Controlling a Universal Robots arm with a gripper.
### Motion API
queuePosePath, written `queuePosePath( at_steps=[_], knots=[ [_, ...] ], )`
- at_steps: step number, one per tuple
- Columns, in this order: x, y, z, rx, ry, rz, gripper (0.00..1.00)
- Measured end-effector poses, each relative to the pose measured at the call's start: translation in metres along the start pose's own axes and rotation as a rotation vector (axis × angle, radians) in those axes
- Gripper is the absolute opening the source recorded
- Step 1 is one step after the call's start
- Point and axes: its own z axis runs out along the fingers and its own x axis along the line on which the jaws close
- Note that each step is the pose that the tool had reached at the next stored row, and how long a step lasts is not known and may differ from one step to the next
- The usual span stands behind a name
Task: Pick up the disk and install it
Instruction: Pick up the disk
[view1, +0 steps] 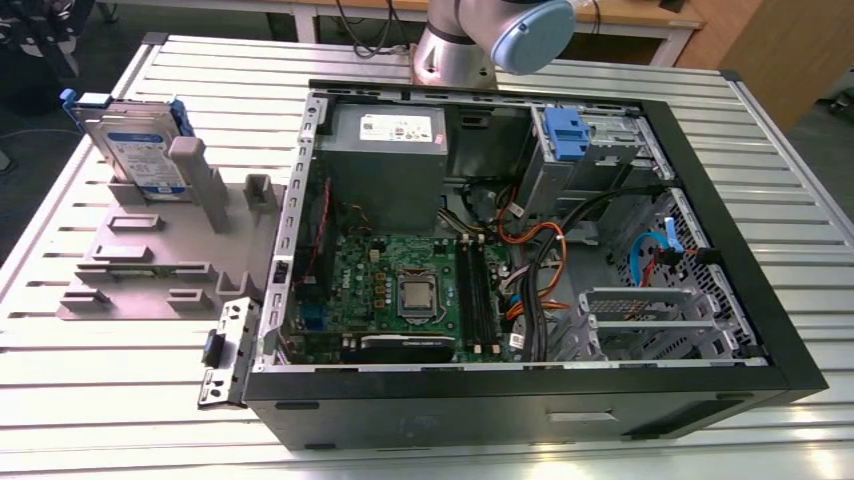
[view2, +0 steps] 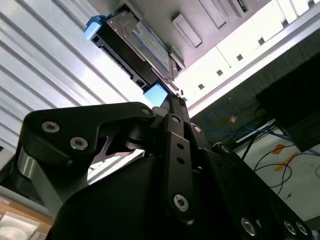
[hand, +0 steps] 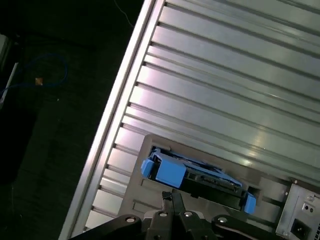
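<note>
While the disk (view1: 140, 150) is kept on edge in the grey holder (view1: 147, 262), the gripper (hand: 172, 196) is seen pinched closed and empty above the holder, beside the disk's long upper edge.

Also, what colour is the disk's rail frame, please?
The rail frame is blue, clearest in the first wrist view.

The disk (view1: 138, 150) stands on edge in a grey fixture (view1: 140, 265) beside the open computer case (view1: 467, 405).
</note>
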Motion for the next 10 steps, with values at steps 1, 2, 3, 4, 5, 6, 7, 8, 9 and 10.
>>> queuePosePath(
  at_steps=[1,2,3,4,5,6,7,8,9,10],
  knots=[
    [0.0000,0.0000,0.0000,0.0001,0.0006,-0.016,0.11],
    [0.0000,0.0000,0.0000,0.0003,0.0013,-0.031,0.11],
    [0.0000,0.0000,0.0000,0.0004,0.0020,-0.045,0.11],
    [0.0000,0.0000,0.0000,0.0006,0.0027,-0.061,0.11],
    [0.0000,0.0000,0.0000,0.0008,0.0033,-0.076,0.11],
    [0.0000,0.0000,0.0000,0.0009,0.0040,-0.091,0.11],
    [0.0000,0.0000,0.0000,0.0011,0.0047,-0.108,0.11],
    [0.0000,0.0000,0.0000,0.0012,0.0054,-0.125,0.11],
    [0.0000,0.0000,0.0000,0.0013,0.0060,-0.140,0.11],
    [0.0000,0.0000,0.0000,0.0014,0.0066,-0.154,0.11]
  ],
)
